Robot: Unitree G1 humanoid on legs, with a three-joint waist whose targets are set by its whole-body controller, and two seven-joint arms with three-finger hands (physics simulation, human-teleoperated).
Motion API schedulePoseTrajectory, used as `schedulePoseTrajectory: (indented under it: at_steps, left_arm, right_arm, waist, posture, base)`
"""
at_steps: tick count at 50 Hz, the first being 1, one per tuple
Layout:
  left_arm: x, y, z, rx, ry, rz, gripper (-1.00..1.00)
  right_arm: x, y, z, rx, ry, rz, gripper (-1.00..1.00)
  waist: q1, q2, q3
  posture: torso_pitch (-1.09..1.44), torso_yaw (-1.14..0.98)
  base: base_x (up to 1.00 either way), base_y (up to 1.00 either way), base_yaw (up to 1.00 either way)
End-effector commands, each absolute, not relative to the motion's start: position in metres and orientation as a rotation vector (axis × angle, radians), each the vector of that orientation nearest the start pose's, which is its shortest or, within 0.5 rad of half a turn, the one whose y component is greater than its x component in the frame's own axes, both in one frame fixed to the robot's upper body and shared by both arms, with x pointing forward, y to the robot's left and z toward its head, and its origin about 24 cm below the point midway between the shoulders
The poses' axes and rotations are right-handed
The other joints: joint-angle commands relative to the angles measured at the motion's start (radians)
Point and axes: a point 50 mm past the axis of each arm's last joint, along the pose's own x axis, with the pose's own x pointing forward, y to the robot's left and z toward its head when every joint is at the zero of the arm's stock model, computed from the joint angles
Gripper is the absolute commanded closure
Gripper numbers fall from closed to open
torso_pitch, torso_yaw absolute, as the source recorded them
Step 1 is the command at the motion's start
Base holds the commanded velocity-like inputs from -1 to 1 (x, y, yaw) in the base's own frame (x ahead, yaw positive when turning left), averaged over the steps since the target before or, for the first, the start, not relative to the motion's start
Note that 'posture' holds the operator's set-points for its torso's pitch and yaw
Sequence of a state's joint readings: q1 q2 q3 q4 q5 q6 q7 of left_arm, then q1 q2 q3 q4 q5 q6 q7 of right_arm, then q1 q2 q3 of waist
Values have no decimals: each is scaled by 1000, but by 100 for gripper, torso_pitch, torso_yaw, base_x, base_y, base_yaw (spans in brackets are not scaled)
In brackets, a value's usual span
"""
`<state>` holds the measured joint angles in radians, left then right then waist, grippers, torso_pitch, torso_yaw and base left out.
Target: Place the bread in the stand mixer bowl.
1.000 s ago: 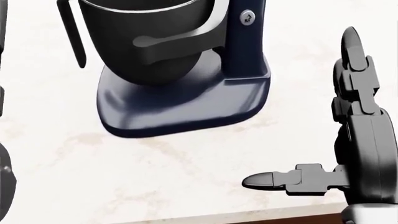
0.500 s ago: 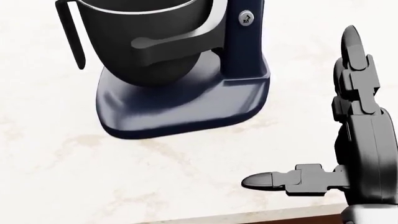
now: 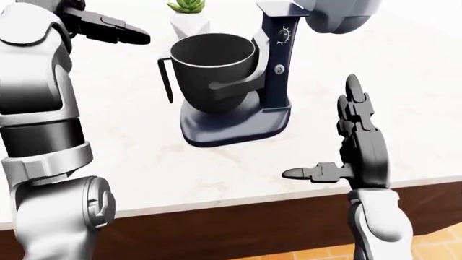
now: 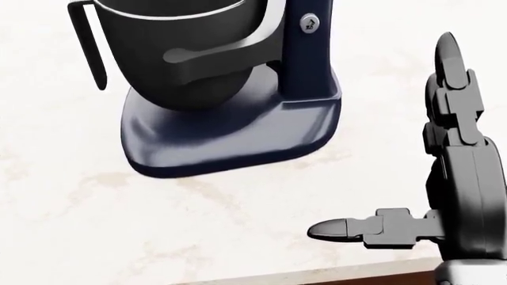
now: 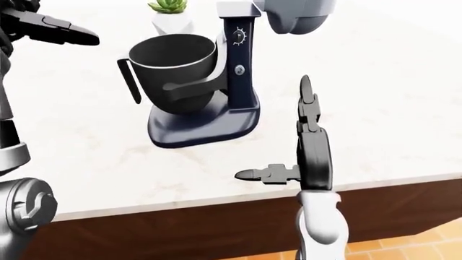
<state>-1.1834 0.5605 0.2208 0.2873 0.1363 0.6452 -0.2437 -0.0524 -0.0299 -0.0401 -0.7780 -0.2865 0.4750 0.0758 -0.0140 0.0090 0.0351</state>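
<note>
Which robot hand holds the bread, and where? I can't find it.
Neither. The right robot hand is open and empty; the left robot hand points its fingers out with nothing in them. No bread shows.

The dark navy stand mixer [image 3: 245,81] is set on the pale marble counter [image 3: 144,157]. Its black metal bowl [image 3: 214,67] is held left of the column. A small green potted succulent [image 3: 186,13] is placed above the bowl in the left-eye view.
</note>
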Motion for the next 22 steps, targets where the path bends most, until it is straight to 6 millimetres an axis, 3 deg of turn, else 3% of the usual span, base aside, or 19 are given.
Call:
schedulePoseTrajectory:
  at_steps: [1,7,22]
  left_arm:
    - [343,244,372,328,-341,168,-100]
    - [330,246,371,323,-335,165,-100]
    - [328,260,344,320,-324,202,-100]
  right_arm:
    - [215,-163,194,-278,-421,-123,-100]
    - [216,-163,194,-275,-420,-121,-100]
    - [215,-163,194,-274,-421,-122,-100]
  waist:
    - [-1,4,-23]
    - [-3,6,-20]
    - [0,7,-22]
  posture:
    - [0,0]
    - [0,0]
    - [0,0]
  base:
    - [0,0,0]
    - [0,0,0]
    - [0,0,0]
